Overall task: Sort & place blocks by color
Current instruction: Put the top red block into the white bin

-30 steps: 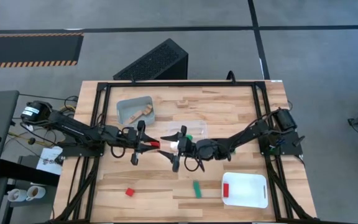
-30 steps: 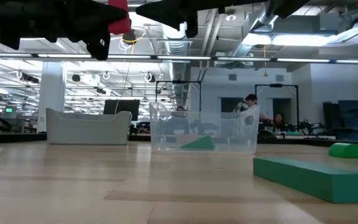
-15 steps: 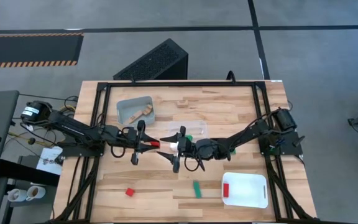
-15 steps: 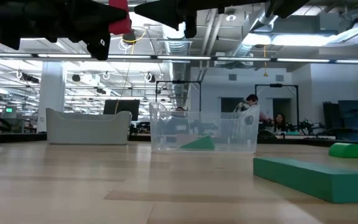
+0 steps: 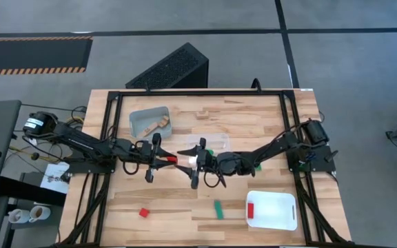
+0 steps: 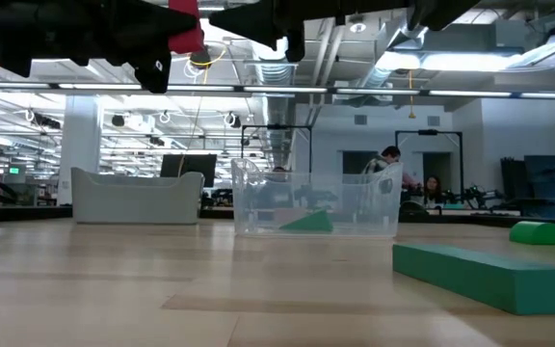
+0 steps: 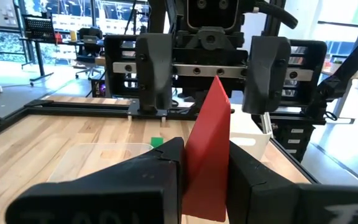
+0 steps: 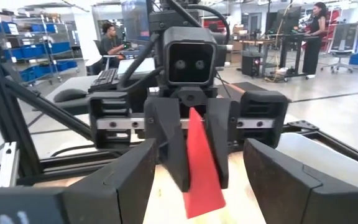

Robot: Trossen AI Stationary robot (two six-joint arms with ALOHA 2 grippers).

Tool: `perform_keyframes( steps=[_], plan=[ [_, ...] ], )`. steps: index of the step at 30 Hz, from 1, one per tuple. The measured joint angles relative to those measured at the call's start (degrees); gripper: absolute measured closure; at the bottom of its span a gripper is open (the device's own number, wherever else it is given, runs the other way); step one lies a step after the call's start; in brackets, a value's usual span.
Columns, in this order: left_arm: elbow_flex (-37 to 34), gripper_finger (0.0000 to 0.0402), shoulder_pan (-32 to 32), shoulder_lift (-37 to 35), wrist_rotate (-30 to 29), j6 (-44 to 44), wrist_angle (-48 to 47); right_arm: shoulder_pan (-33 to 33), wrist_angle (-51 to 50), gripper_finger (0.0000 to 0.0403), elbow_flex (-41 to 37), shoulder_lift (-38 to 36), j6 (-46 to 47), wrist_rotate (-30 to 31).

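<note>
A red wedge-shaped block (image 7: 207, 143) is up in the air over the middle of the table, held by my left gripper (image 5: 164, 160), which is shut on it. My right gripper (image 5: 185, 161) faces it head-on from the table's right. It is open, and its fingers stand wide on either side of the block's free end (image 8: 199, 180) without touching. A red cube (image 5: 143, 213) and a green bar (image 5: 218, 209) lie flat on the near part of the table. Pale wooden blocks (image 5: 202, 114) lie near the far edge. My left gripper pinches the red wedge block between its two fingers (image 7: 166, 163), one on each flat face, at the end nearer its wrist (image 7: 197, 186). The fingers come level from the table's left. The block is lifted clear, and its thin end (image 8: 191, 118) points up.
A grey tray (image 5: 150, 122) with wooden blocks stands far left. A clear container (image 6: 316, 202) with a green wedge (image 6: 306, 222) stands behind the grippers. A white tray (image 5: 272, 210) with a red block (image 5: 250, 210) stands near right. A green half-round (image 6: 538, 231) lies on the table.
</note>
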Motion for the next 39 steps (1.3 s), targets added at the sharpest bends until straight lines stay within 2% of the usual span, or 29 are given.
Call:
perform_keyframes(
  steps=[10,19,29,33,39],
  plan=[
    [0.0,0.036,0.0,0.0,-0.1,-0.1,0.0,-0.2,0.0,0.0171,0.0,0.0,0.1,-0.2],
    [0.1,0.036,0.0,0.0,1.1,-1.2,0.9,-3.2,-0.7,0.0194,0.0,0.0,4.8,-6.0],
    [4.2,0.036,-0.2,0.0,0.9,-1.6,-7.5,-3.3,-1.0,0.0201,0.0,0.0,3.1,-6.1],
    [4.2,0.036,-0.2,0.0,0.4,-2.5,-7.9,-3.2,-1.0,0.0233,0.0,0.0,2.7,-6.1],
    [4.2,0.036,-0.2,0.0,0.0,-3.7,-8.1,-3.2,-1.0,0.0329,0.0,0.0,2.1,-6.4]
  ],
)
